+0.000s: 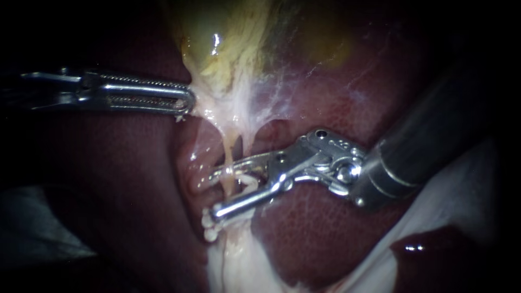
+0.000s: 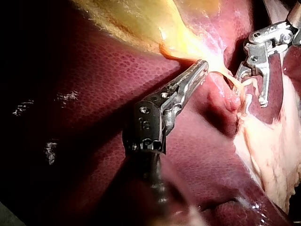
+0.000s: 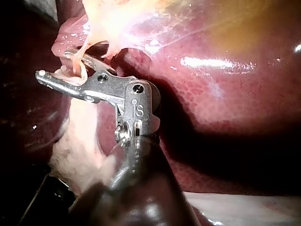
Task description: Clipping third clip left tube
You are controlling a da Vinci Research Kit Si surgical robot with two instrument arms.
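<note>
The left tube, a thin yellowish strand, runs down from the gallbladder and passes between the jaws of my right instrument. Those jaws stand open around it, with a white clip seated inside them; its white ends show at the lower jaw's tip. A second strand lies just to the right. My left instrument is shut on the gallbladder's lower edge and holds it taut. The left wrist view shows its jaws pinching that yellow tissue. In the right wrist view the open jaws straddle the tube.
Dark red liver surrounds the site. Pale fatty tissue hangs below the right instrument's jaws. A white cloth lies at the lower right beneath the right shaft.
</note>
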